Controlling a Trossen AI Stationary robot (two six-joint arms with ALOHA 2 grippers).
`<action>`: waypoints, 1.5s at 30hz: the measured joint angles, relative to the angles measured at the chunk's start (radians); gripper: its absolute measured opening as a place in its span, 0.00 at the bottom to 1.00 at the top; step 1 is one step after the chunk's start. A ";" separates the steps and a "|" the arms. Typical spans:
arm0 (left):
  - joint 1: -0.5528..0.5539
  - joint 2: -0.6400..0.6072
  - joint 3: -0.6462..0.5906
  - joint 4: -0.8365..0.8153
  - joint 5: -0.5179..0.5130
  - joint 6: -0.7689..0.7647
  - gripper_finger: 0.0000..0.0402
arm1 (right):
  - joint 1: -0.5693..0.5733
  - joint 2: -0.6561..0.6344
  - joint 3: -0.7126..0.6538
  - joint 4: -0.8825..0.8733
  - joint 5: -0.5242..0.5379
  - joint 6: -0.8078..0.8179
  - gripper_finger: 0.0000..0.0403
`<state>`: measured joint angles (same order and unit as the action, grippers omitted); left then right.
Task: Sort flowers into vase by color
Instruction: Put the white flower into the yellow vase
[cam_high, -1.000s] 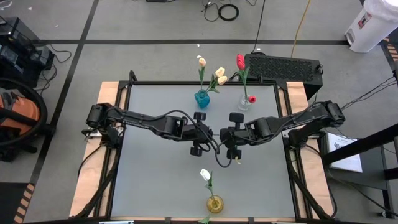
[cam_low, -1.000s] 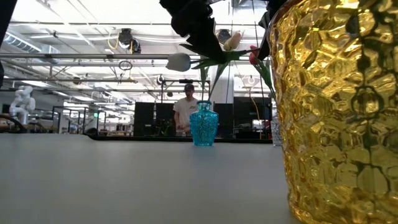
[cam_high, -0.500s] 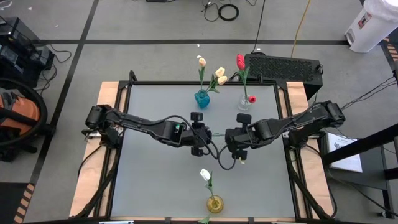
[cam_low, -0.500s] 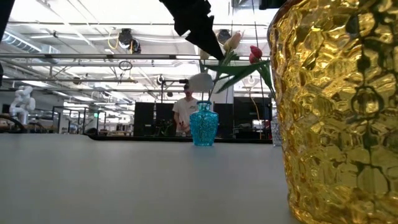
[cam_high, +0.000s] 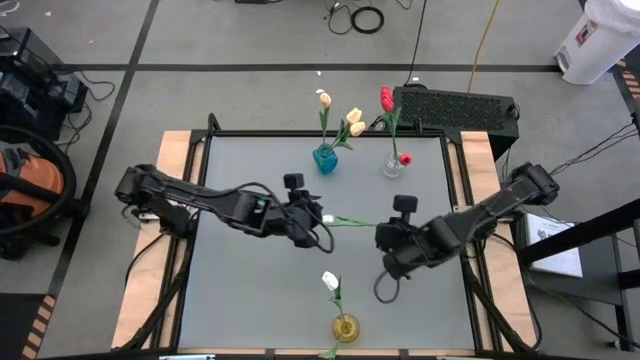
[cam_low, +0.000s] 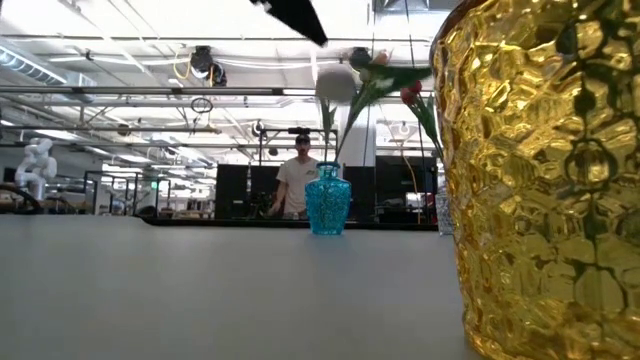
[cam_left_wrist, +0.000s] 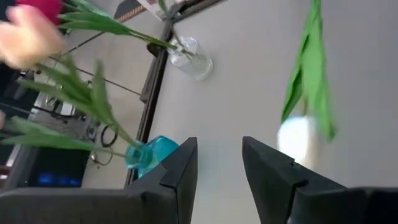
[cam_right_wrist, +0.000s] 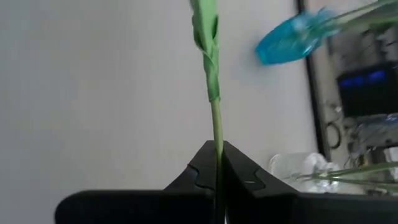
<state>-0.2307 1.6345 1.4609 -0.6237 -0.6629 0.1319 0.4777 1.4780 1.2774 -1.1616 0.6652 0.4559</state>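
A white tulip (cam_high: 327, 219) hangs roughly level over the table's middle, its bud toward the left arm, with my right gripper (cam_high: 381, 231) shut on its green stem (cam_right_wrist: 214, 93). My left gripper (cam_left_wrist: 217, 171) stands open just short of the bud (cam_left_wrist: 297, 134), with nothing between its fingers. At the far edge, a blue vase (cam_high: 325, 157) holds cream-yellow tulips and a clear vase (cam_high: 393, 164) holds red ones. Another white tulip (cam_high: 331, 283) stands in the yellow vase (cam_high: 345, 327) at the near edge. My right gripper pinches the tulip's bare stem (cam_right_wrist: 217, 148) between its two fingers, below the leaves. The stem runs straight on ahead of the fingertips toward the table's left. The flower is lifted clear of the table and lies about level; how much stem lies behind the fingers is hidden.
In the low view the yellow vase (cam_low: 540, 180) fills the right side and the blue vase (cam_low: 327, 200) stands farther back. A person (cam_low: 297, 185) stands in the room behind the table. A black box (cam_high: 455, 105) lies beyond the far edge.
My left gripper has opened and let go of the white tulip, then drawn back toward the table's left and up. My right gripper, still shut on the stem, has swung toward the table's right. The tulip now lies level, its bud toward the left.
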 joint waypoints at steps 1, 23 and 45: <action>-0.001 -0.021 -0.004 -0.012 -0.001 -0.013 0.34 | 0.022 -0.014 0.000 -0.009 0.026 0.020 0.00; -0.104 -0.550 -0.497 -0.273 -0.250 -0.561 0.34 | 0.526 -0.495 -0.330 -0.147 0.724 0.622 0.00; -0.142 -0.642 -0.923 1.017 -0.171 0.027 0.34 | 0.532 -0.402 -0.510 0.364 0.902 0.496 0.00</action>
<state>-0.3727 0.9924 0.5384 0.3936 -0.8336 0.1589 1.0093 1.0759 0.7677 -0.7980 1.5671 0.9520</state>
